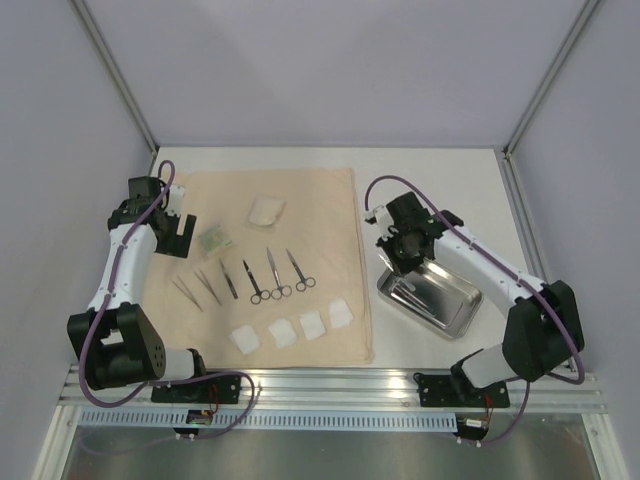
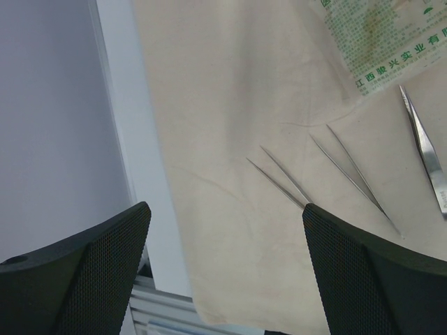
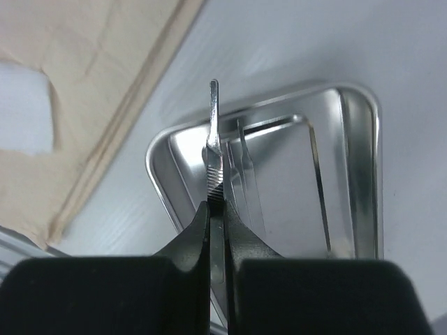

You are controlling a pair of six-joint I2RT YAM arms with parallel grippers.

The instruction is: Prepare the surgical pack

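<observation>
Where a scalpel handle hovers (clamped), tray sits.

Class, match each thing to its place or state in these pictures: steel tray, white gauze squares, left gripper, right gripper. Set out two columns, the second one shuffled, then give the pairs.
Column one
1. steel tray
2. gauze squares
3. left gripper
4. right gripper

Column two
A. open, above the left edge of the cloth
B. in a row along the cloth's near edge
C. shut on a scalpel handle
D. on the bare table, to the right of the cloth

Pairs: 1-D, 2-B, 3-A, 4-C
</observation>
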